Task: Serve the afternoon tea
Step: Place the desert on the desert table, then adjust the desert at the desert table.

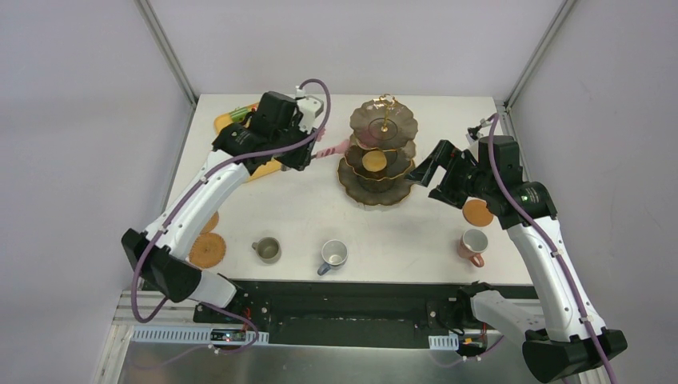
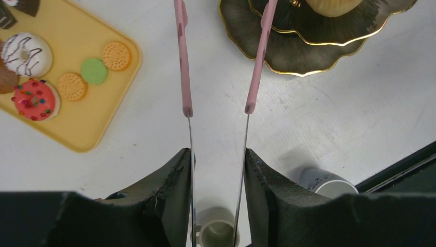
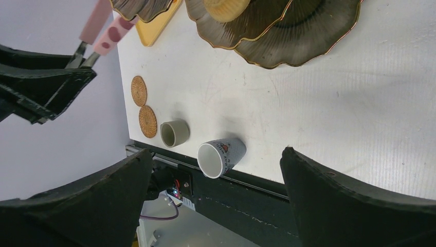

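Note:
My left gripper (image 2: 217, 154) is shut on the pink-handled tongs (image 2: 185, 77), whose two arms stand apart and point toward the dark gold-rimmed stand (image 2: 288, 56); their tips are out of the wrist view. In the top view the tongs (image 1: 332, 150) end beside the stand's (image 1: 352, 180) left edge. A small cake (image 1: 373, 162) sits on the middle tier. Doughnuts (image 2: 35, 99) and orange and green macarons (image 2: 94, 71) lie on the yellow tray (image 2: 87, 134). My right gripper (image 1: 420, 172) hangs open and empty, right of the stand.
Olive mug (image 1: 267, 250), grey-blue mug (image 1: 333, 254) and pink mug (image 1: 473, 243) stand along the near edge. Two brown coasters (image 1: 207, 250) lie at the near left, one coaster (image 1: 477, 212) lies under my right arm. The yellow tray (image 1: 228, 122) is at the back left.

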Robot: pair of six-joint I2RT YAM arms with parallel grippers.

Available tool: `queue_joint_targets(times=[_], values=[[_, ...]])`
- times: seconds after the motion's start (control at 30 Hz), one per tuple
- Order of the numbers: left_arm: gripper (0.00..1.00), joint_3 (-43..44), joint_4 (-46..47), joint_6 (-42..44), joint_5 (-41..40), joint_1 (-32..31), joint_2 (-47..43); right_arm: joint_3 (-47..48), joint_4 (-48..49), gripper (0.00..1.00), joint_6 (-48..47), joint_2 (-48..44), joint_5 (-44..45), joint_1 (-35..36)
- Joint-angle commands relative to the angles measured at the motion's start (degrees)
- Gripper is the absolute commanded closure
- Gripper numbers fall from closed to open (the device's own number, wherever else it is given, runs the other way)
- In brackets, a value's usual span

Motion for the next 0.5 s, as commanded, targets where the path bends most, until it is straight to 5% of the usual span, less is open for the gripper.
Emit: queue_joint_targets(times=[0.0,0.47], values=[[0.61,1.2,-2.0,-1.7,-2.0,1.3,-4.8,-0.4,2.1,0.01,0.2,-0.9,-1.3,0.2],[0.63,4.4,0.7,-7.2,4.8,-2.6,2.4,-1.1,2.4,0.01,0.2,-1.5,-1.0,0.2]])
